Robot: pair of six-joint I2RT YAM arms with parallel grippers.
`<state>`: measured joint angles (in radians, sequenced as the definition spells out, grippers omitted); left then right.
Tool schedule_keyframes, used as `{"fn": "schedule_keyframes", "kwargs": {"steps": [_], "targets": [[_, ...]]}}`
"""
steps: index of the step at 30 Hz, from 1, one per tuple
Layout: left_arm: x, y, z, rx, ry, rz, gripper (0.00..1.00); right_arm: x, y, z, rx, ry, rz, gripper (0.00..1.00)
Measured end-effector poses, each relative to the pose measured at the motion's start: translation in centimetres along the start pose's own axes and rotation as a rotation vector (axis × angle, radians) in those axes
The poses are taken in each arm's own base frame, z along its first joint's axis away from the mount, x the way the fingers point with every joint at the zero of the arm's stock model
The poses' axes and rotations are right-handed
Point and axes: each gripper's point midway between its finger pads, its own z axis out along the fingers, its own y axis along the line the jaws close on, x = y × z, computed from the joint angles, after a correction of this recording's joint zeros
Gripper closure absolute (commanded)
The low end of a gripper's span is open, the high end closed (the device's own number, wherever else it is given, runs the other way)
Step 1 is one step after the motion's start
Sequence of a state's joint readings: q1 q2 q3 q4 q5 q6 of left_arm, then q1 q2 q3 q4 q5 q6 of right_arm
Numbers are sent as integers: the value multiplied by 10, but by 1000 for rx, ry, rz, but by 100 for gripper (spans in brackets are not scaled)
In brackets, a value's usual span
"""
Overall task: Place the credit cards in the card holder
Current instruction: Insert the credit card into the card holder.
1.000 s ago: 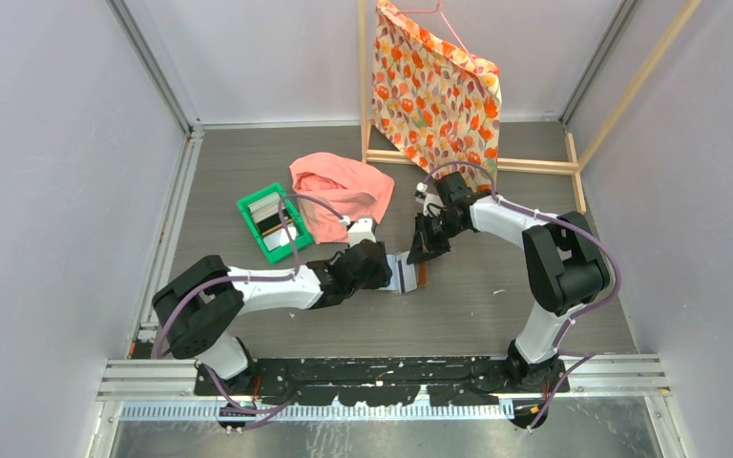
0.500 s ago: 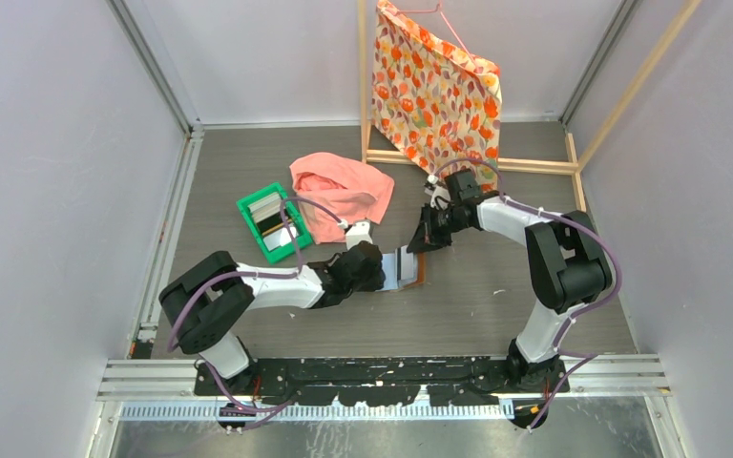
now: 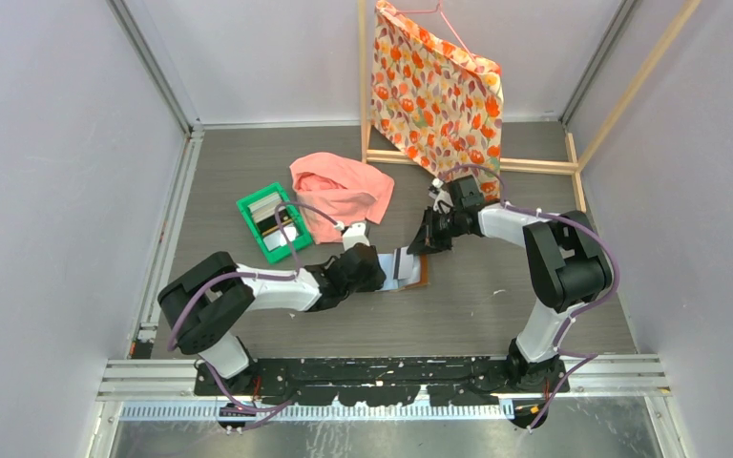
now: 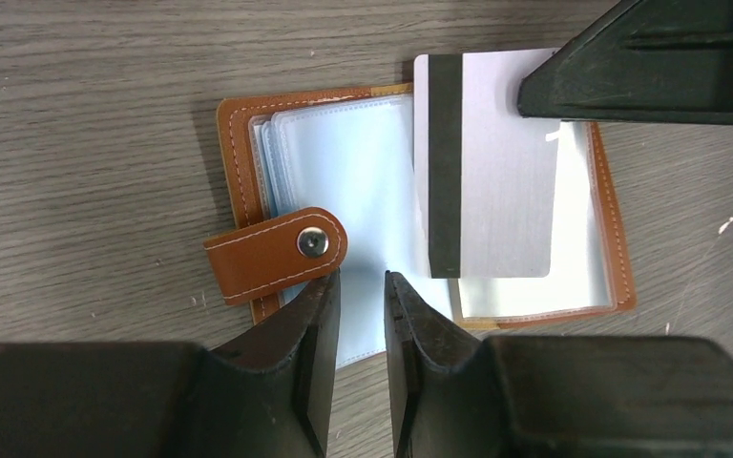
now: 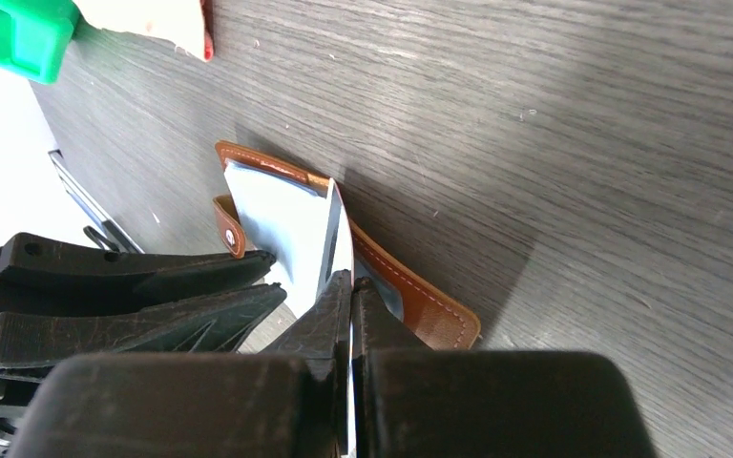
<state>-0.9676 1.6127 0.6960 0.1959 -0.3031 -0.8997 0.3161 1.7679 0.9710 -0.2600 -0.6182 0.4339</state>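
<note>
- You are seeing the card holder point(image 4: 248, 162) showing tan-brown leather with pale stitching and pale blue-grey pockets.
- The credit card point(image 4: 501, 191) is showing silver-grey, with one dark stripe.
- The tray point(image 3: 248, 205) is reading bright green and the cloth point(image 3: 344, 191) salmon pink.
- The hanging fabric point(image 3: 434, 91) is showing orange and red leaves on cream.
- The table point(image 3: 477, 296) is reading as dark grey wood grain.
</note>
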Motion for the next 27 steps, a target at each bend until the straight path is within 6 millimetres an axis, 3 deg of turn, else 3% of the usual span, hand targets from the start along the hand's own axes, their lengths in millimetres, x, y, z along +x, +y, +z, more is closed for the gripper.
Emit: {"fn": "schedule_keyframes", "kwargs": {"steps": [27], "targets": [[-2, 2, 0, 122, -5, -165, 72, 24, 7, 7, -135, 4, 42, 99]]}}
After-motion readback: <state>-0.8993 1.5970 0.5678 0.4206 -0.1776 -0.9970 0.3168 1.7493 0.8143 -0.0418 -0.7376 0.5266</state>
